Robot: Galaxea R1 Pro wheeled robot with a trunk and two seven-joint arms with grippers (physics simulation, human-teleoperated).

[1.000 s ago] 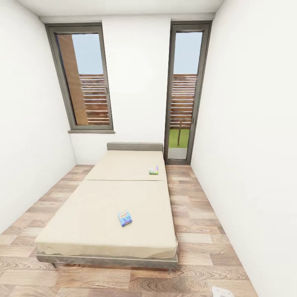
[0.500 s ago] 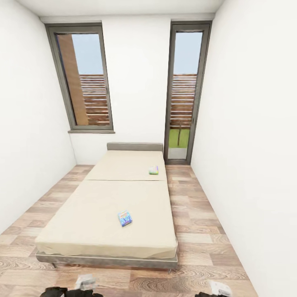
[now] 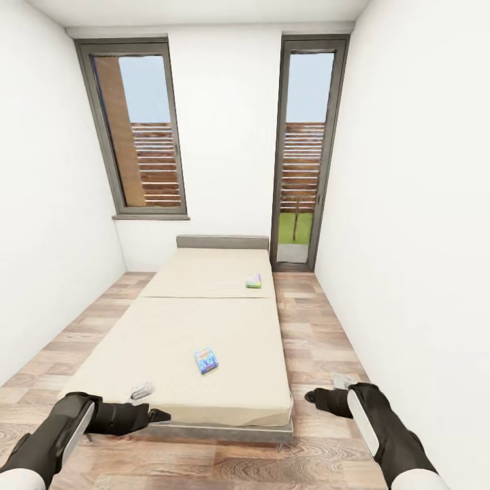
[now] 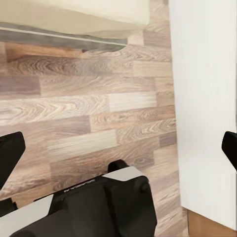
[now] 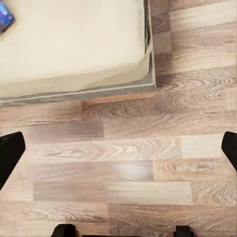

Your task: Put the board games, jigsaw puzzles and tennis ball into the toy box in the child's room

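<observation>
Two board games lie on the beige bed point(image 3: 170, 327): a blue one point(image 3: 206, 360) near the foot and a green one point(image 3: 254, 280) near the head, at the bed's right side. The blue game's corner point(image 5: 4, 15) also shows in the right wrist view. My left gripper point(image 3: 151, 403) hovers at the bed's near left corner, and my right gripper point(image 3: 325, 388) hangs over the floor just right of the bed's foot. Both are open and hold nothing; their black fingers point(image 4: 10, 153) point(image 5: 10, 154) stand wide apart. The table, toy box, puzzles and tennis ball are out of view.
White walls close in on both sides of the narrow room. Strips of wooden floor point(image 3: 320, 340) run along either side of the bed. A window point(image 3: 139, 129) and a glass door point(image 3: 304, 150) are in the far wall. My dark base point(image 4: 98, 207) shows in the left wrist view.
Both arms have risen from the bottom edge into the head view and stretched forward toward the foot of the bed. The bed and the games have not moved.
</observation>
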